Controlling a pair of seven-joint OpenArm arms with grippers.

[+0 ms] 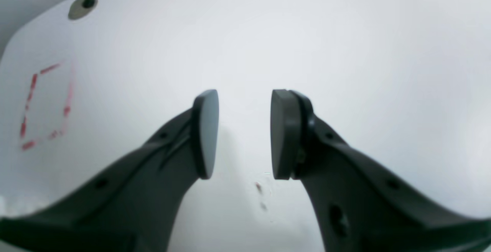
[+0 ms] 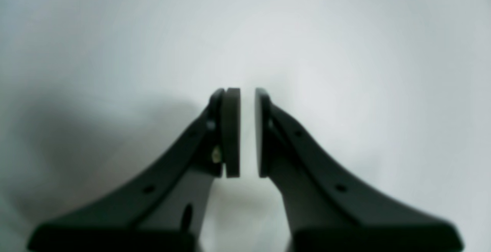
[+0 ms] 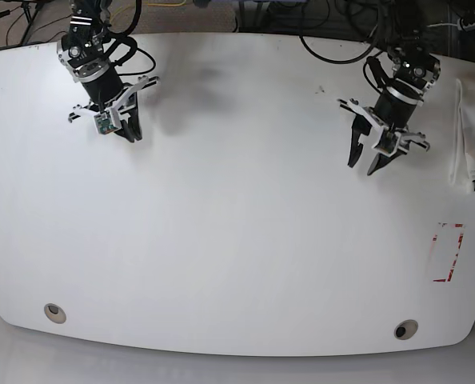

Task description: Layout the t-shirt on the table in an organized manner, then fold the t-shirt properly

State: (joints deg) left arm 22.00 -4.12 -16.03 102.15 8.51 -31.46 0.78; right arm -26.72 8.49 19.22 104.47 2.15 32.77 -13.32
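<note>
Only in the base view is the t-shirt [image 3: 467, 136] clearly seen, bunched at the far right edge of the table [image 3: 237, 240], well apart from both arms. At far left, the right gripper [image 3: 129, 134] is angled down over bare tabletop, its pads nearly together on nothing. At right, the left gripper [image 3: 364, 165] is tilted down, partly open and empty; the tape rectangle [image 1: 46, 106] is shown by its wrist view

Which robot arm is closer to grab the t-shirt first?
The left arm, probably. Its left gripper hangs open near the table's edge where the t-shirt lies bunched up. The right gripper is shut and far away across the table.
</note>
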